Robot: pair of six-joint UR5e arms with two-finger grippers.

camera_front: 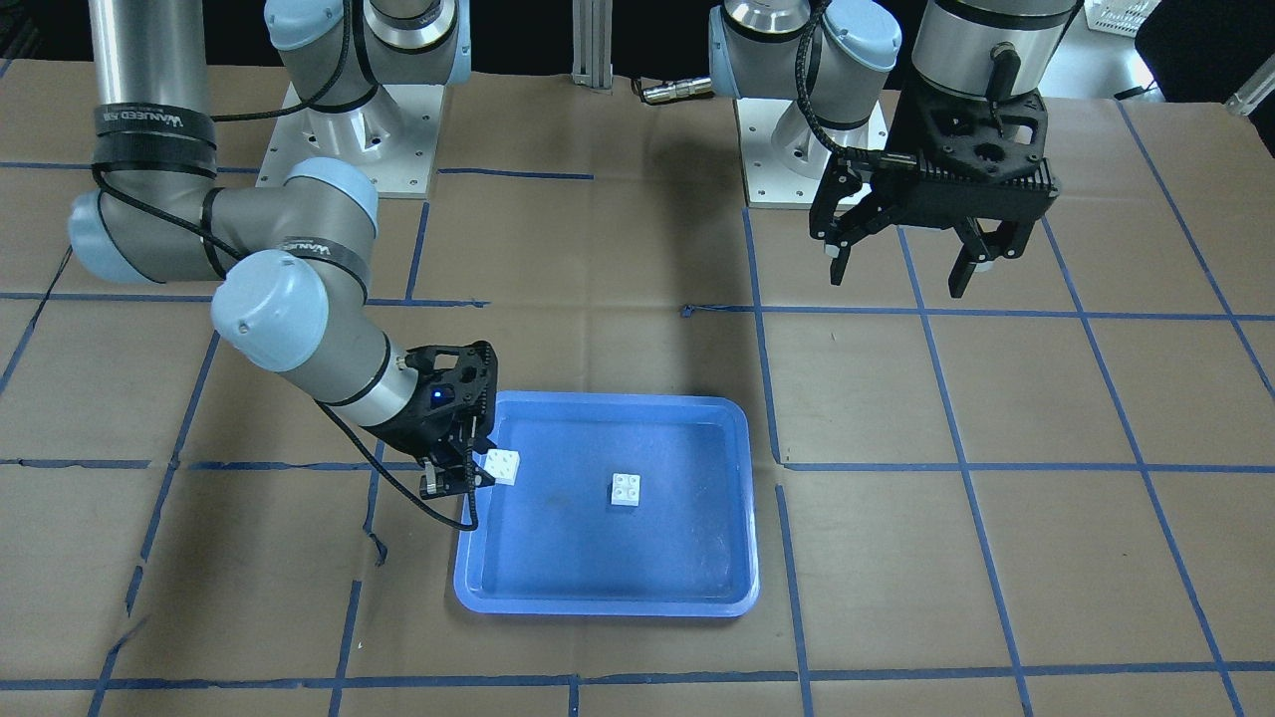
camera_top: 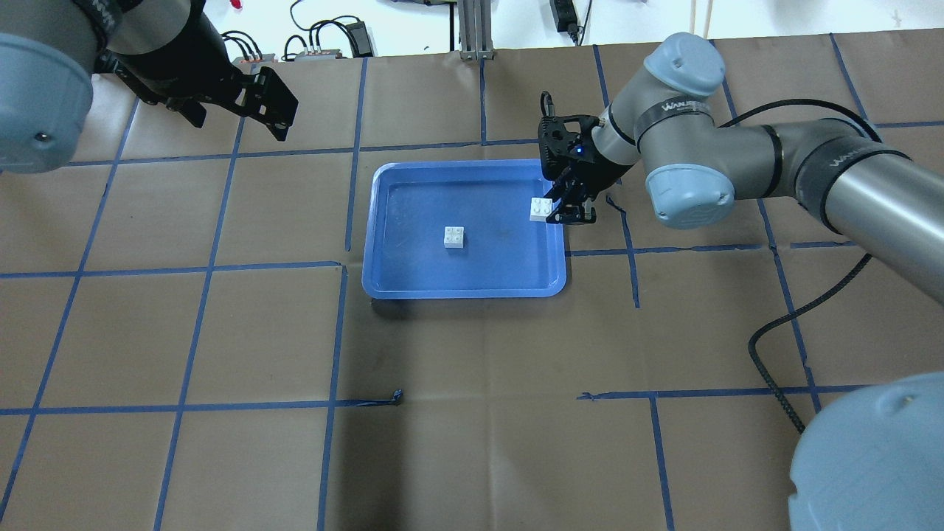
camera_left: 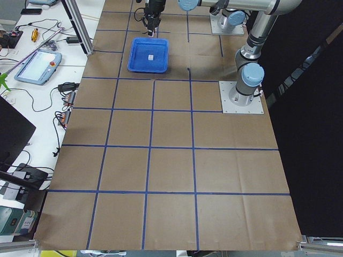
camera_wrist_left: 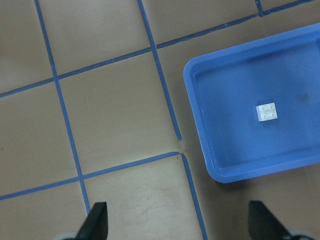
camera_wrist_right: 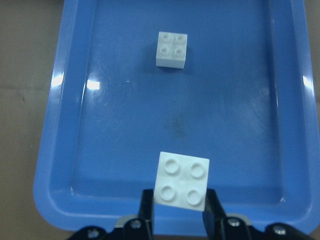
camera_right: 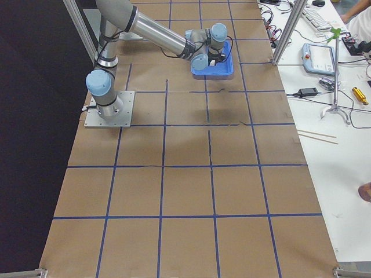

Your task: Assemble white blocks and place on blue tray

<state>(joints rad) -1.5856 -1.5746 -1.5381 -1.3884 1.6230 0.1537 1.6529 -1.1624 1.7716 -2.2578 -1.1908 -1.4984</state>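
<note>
Right pincer (camera_front: 466, 474) clamped on one white block (camera_front: 502, 466), slightly tilted, at blue tray (camera_front: 598, 605) rim. Second block (camera_front: 626, 489) flat mid-tray. Tray toward tabletop's far edge. Left pincer (camera_front: 899, 279) apart, empty. Blocks likely light, rigid, slick: grip flat sides, studs clear.

The counter (camera_top: 472, 346) is covered in brown paper, and blue tape lines (camera_top: 147, 271) cut it into big squares. One bit of tape (camera_top: 393, 399) is curled up at its end. Beside the counter is a white side table (camera_left: 37, 101) with a grey screen pad (camera_left: 38, 65), black wires (camera_top: 318, 33) and a yellow-handled tool (camera_right: 360, 94). A metal post (camera_left: 77, 27) stands at the edge.
</note>
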